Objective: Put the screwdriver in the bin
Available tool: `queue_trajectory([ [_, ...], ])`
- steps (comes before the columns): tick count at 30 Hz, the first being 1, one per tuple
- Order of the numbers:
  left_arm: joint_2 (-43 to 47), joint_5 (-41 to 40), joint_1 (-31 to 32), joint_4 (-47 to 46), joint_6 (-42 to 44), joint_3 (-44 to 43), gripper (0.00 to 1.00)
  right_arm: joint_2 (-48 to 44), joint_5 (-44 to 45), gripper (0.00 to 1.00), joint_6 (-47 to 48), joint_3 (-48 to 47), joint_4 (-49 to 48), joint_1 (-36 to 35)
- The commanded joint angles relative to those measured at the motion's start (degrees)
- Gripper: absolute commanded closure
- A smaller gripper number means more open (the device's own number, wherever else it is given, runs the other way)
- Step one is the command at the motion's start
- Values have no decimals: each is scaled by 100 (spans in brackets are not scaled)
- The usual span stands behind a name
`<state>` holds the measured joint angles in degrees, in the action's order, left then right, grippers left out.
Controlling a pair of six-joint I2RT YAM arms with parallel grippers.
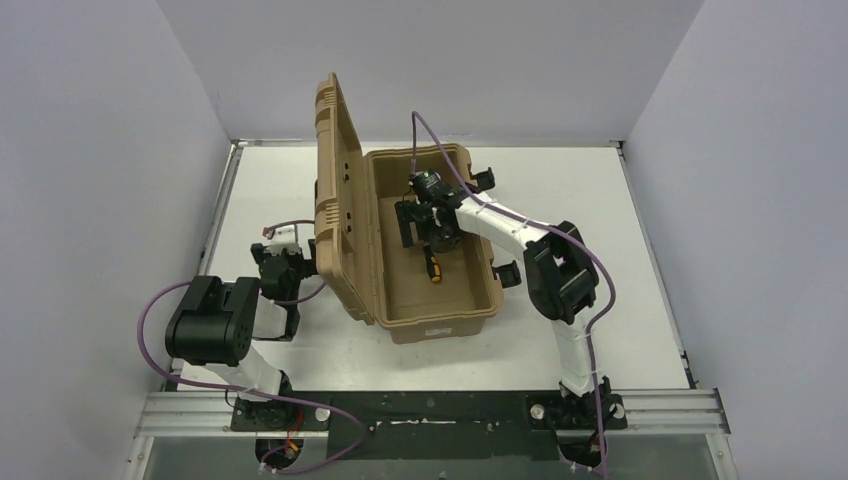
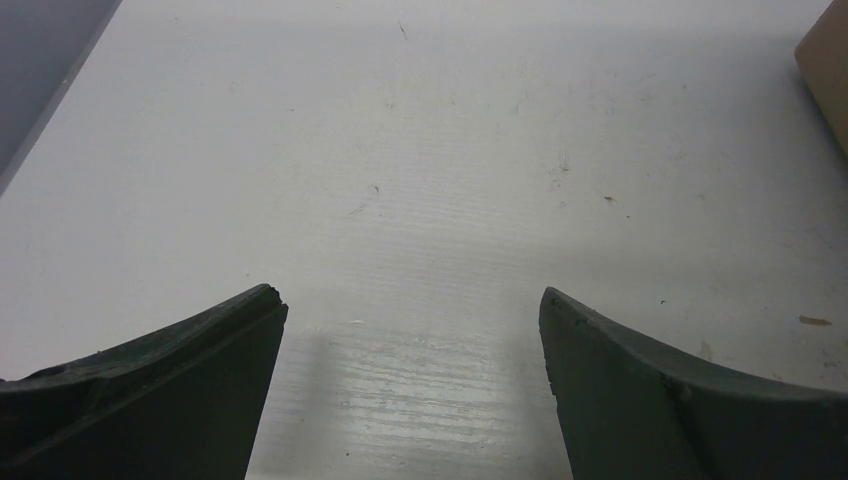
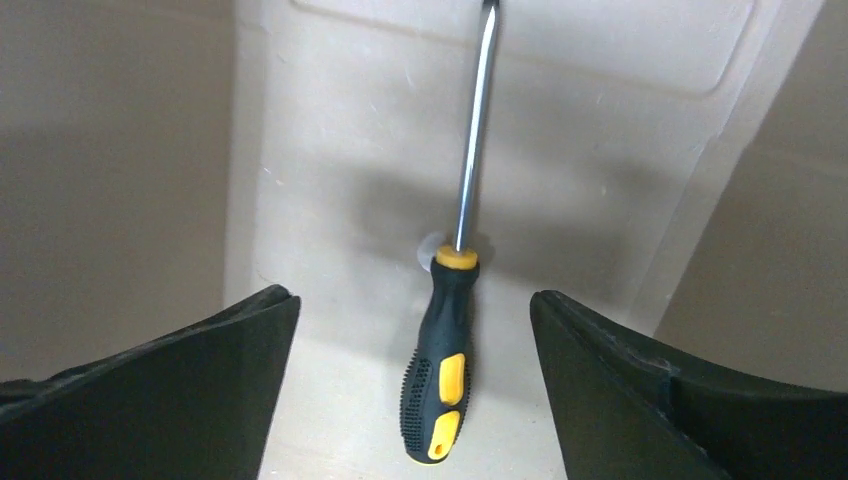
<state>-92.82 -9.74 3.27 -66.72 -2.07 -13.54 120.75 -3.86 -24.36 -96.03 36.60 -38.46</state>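
Note:
The tan bin (image 1: pixel 440 320) stands mid-table with its ribbed lid (image 1: pixel 335 190) hinged up on the left. The screwdriver (image 1: pixel 433 266) lies on the bin's floor, black and yellow handle toward the front. In the right wrist view the screwdriver (image 3: pixel 440 385) rests loose on the tan floor (image 3: pixel 330 400), its shaft pointing away, between the wide-apart fingers and touching neither. My right gripper (image 3: pixel 415 310) is open, and from above the right gripper (image 1: pixel 425 232) hangs inside the bin over the tool. My left gripper (image 2: pixel 412 300) is open over bare white table, left of the lid.
Black latches (image 1: pixel 508 274) stick out on the bin's right side. A corner of the tan bin (image 2: pixel 828 60) shows at the upper right of the left wrist view. White walls enclose the table (image 1: pixel 620 260) on three sides.

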Motion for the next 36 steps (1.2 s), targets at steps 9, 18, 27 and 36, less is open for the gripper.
queue_trajectory([
  [9, 4, 51, 7, -335, 55, -96, 3, -1375, 88, 0, 1293, -1131, 204, 197],
  [18, 1, 54, 7, -336, 56, -96, 3, -2921, 442, 0, 1268, 252, -787, 1617],
  [27, 2, 51, 3, -334, 52, -96, 3, -4050, 430, 0, 980, 2886, -2242, 3493],
  [36, 1, 51, 6, -333, 54, -96, 3, -4737, 430, 0, 1497, 5355, -4326, 3830],
])
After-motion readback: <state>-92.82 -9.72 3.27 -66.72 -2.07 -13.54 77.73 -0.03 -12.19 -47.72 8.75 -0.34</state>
